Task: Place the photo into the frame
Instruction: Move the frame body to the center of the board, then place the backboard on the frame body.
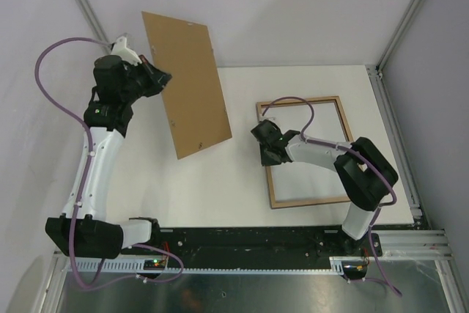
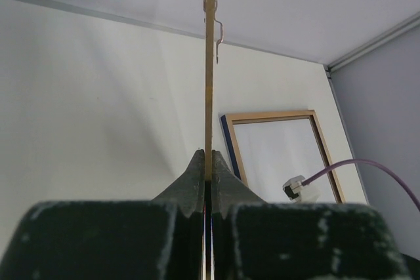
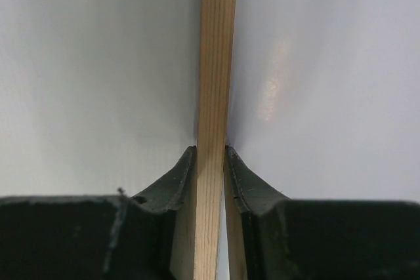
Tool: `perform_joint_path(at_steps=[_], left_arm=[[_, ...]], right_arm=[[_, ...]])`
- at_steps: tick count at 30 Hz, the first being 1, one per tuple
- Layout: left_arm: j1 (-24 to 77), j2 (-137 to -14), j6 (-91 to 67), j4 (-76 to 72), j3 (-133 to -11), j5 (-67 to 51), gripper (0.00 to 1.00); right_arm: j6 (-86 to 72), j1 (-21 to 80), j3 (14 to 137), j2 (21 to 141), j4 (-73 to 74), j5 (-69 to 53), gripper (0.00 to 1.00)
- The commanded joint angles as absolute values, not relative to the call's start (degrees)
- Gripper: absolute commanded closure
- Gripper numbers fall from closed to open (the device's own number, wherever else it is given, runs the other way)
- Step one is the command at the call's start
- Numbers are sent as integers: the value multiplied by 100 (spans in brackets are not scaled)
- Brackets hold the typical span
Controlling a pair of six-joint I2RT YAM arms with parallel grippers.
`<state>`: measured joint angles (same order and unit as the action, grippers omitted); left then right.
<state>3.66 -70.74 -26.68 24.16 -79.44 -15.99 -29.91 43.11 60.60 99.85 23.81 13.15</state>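
Brown backing board (image 1: 187, 82) is raised clear of the table (image 1: 220, 181) at the left, tilted, side with the small metal clips toward the top camera. Its other face shows in no view.

Left gripper (image 1: 157, 76) is clamped on the board's left long edge. Left wrist view: board (image 2: 210, 63) seen edge-on, a thin vertical strip running up from between the closed fingers (image 2: 193, 175); gripper (image 2: 210, 162) is tight on it, with no gap visible on either side. A small metal hanger clip (image 2: 220, 31) sticks out from the board near its upper end. A purple cable (image 1: 44, 71) loops out beside the left arm.

Centre of the table: bare white surface between board and frame.

Right: the frame (image 1: 308, 201) lies flat on the table, light wood side up, a glossy, pale sheet filling the opening. It sits slightly skewed to the table edges, well apart from the board. Left wrist view shows the same frame (image 2: 272, 117) beyond the board, with a navy-blue strip along its left outer edge.

Right gripper (image 1: 265, 153) is on the frame's left rail, roughly mid-length. Right wrist view: wood rail (image 3: 215, 63) passes straight up between the two fingers (image 3: 174, 181), both pressed against it; gripper (image 3: 211, 159) is closed on the rail. A second purple cable (image 1: 311, 111) arcs over the frame's upper part to the right wrist.
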Motion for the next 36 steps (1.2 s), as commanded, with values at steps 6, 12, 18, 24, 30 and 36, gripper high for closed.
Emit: perform_joint_path(at_steps=[6,12,18,24,30,36], left_arm=[[-202,-6852,-3158,1889,-8034,-2091,100],[-675,-6917,-3260,1886,-8207,-2245,100],[-1000,-6991,-3403,1854,-8336,-2407,100],[-1111,-7079,-3649,1674,-8374,-2646,100],[-1109,-7191,-4256,1064,-7977,-3528,100],[-799,-7276,-5042,133,-7139,-4429,100]], right_arm=[[-3307,4692,7199,10827,2225,922,86],[-3751,4903,8120,11307,2223,604,68],[-3790,4936,8383,11103,2335,671,45],[-3597,4476,7882,10069,2496,668,37],[-3365,3213,6651,8467,2637,829,34],[-3170,1225,5640,7742,2287,649,34]])
